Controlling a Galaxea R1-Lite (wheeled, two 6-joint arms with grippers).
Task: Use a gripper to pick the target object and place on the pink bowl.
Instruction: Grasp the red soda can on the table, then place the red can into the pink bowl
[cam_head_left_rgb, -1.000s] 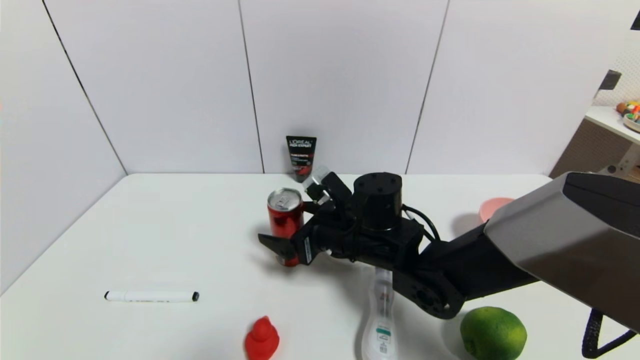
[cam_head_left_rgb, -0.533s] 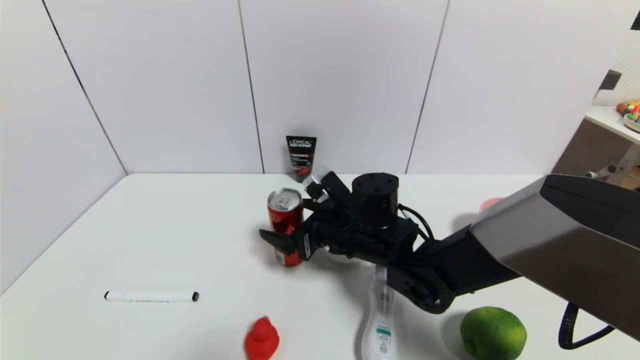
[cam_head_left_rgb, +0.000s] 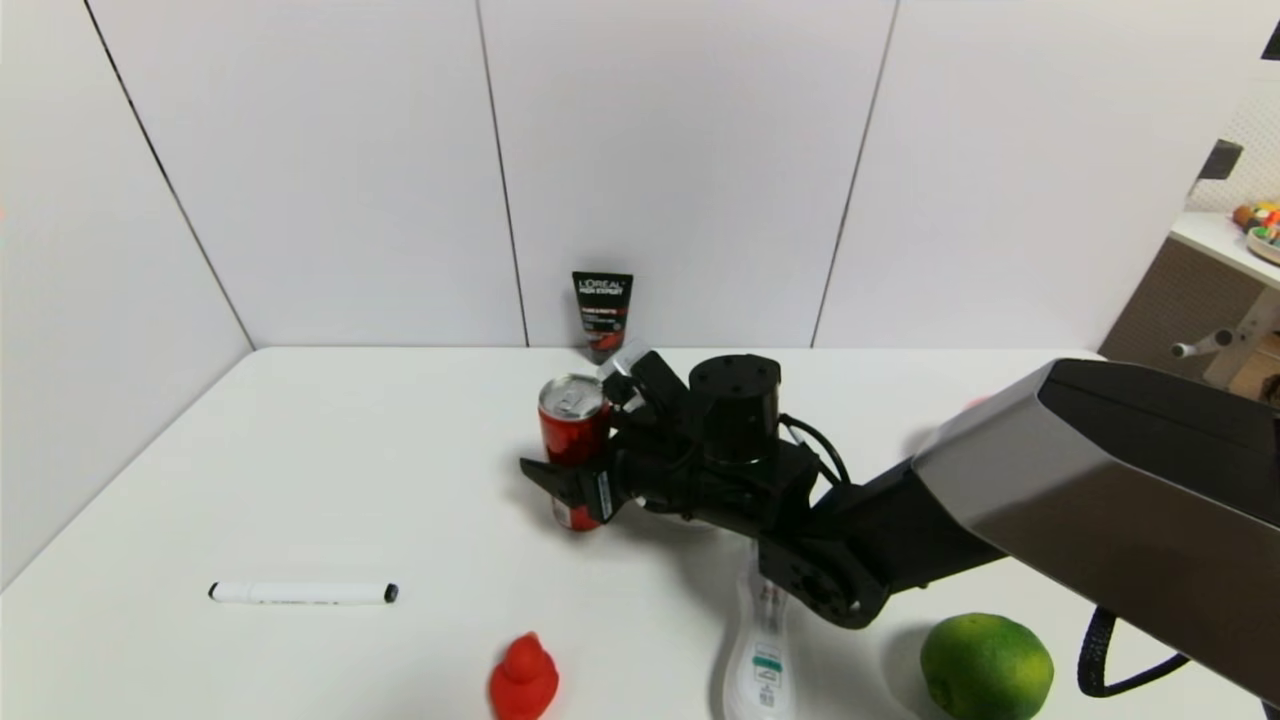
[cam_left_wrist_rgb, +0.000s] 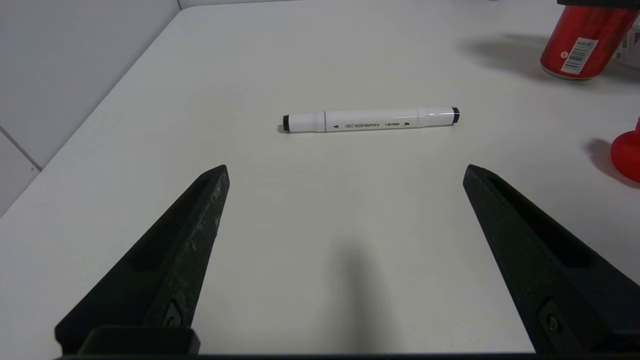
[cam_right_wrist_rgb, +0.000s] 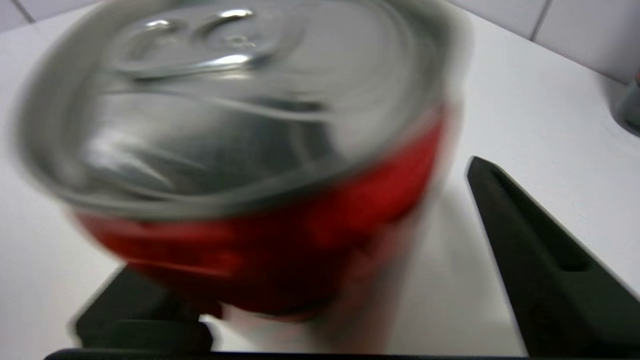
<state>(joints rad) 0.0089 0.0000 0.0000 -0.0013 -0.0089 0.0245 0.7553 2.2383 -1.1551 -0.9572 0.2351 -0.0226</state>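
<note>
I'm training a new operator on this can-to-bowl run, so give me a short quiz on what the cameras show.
1. True or false: the right gripper has the red can between its open fingers.
2. Which thing lies on the table ahead of the open left gripper? A) lime B) white marker C) red duck
3. Short answer: what stands at the back wall, behind the can?

Key: 1 true; 2 B; 3 the black tube.

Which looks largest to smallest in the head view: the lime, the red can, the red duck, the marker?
1. lime, though it sits nearer the camera.
2. red can, partly hidden by the right gripper.
3. marker and red duck: too alike to rank.
</note>
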